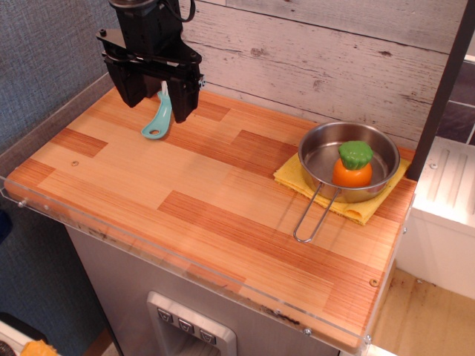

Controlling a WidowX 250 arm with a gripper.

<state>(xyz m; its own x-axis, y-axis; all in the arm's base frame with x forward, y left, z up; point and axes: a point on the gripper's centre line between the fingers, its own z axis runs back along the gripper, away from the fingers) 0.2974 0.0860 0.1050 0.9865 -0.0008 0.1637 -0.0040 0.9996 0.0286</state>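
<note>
My black gripper [158, 108] hangs over the far left corner of the wooden tabletop [200, 185]. Its two fingers stand wide apart, so it is open. A teal plastic brush [158, 121] lies on the wood between and just below the fingers, its handle toward the front and its white end running up into the gap. I cannot tell whether either finger touches the brush; the brush's far end is hidden by the gripper body.
At the right, a steel pan [320, 157] sits on a yellow cloth [291, 176], its wire handle [313, 216] pointing to the front. Inside is an orange toy vegetable with a green top [352, 166]. A black post [445, 81] and a white cabinet [445, 200] stand beyond the right edge.
</note>
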